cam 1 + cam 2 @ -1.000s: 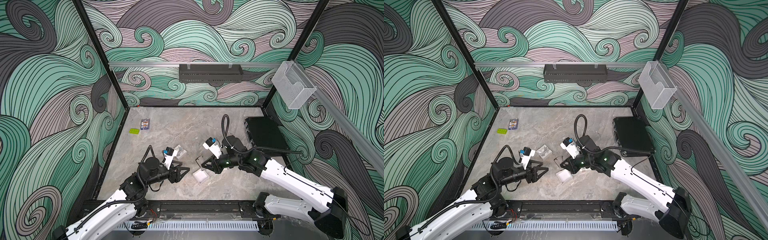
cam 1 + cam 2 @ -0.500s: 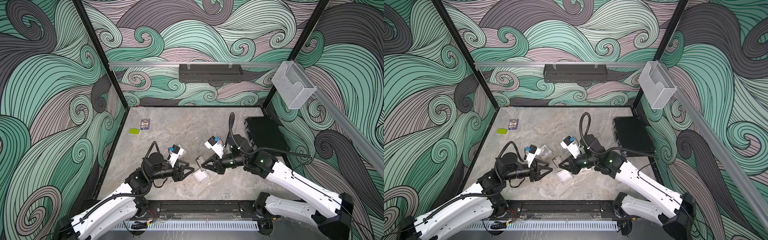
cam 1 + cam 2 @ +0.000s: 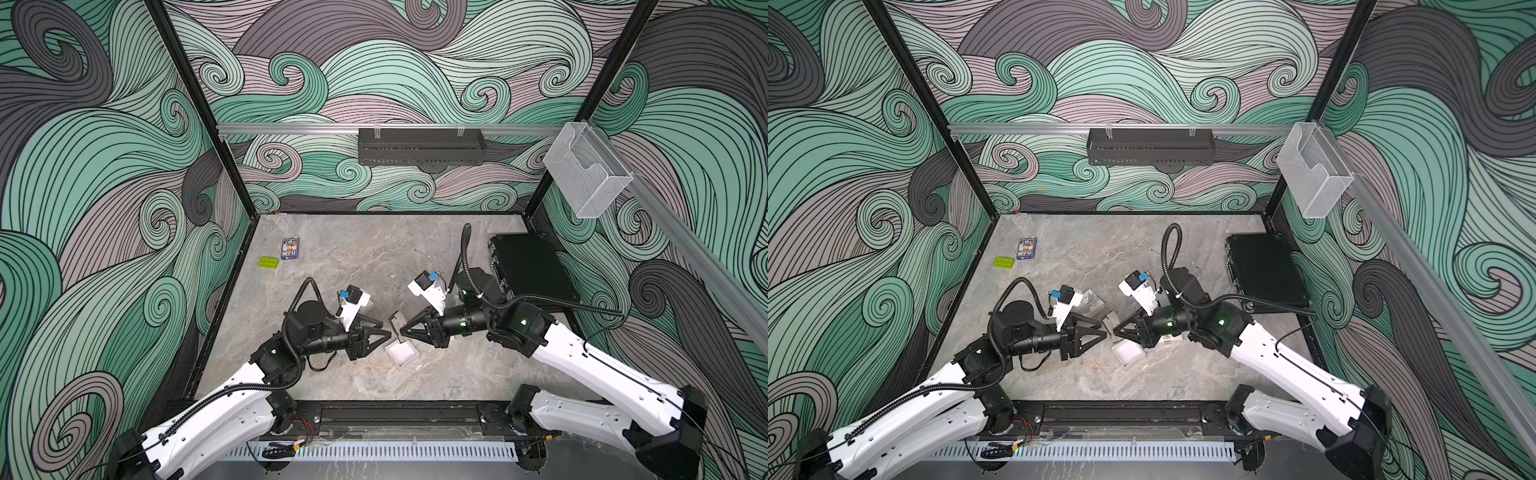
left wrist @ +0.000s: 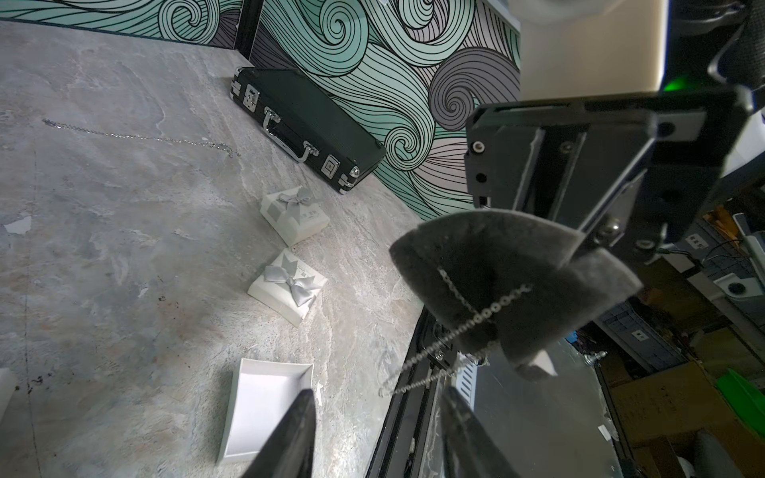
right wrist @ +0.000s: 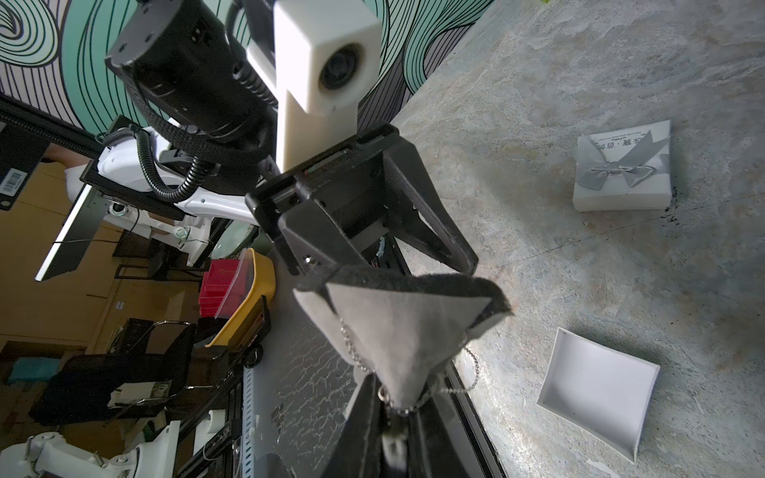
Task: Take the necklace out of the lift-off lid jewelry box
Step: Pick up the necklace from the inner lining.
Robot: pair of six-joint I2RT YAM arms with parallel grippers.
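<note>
Right gripper [image 5: 397, 399] pinches gray pad [image 5: 393, 327], up in air near empty box [image 4: 265, 397]. Necklace [image 4: 467, 318] hangs looped on pad. Left gripper [image 4: 378, 397] near, jaws apart. Close on dangling chain, seems just ahead, then pull away slow.

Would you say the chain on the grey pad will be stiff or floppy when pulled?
Probably floppy: the chain hangs in slack loops off the pad. It looks thin, so likely light. It may snag, seeming wrapped round the pad.

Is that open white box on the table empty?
Empty: the box shows only its bare white inside. The grey pad carrying the necklace is outside it, pinched in the right gripper.
</note>
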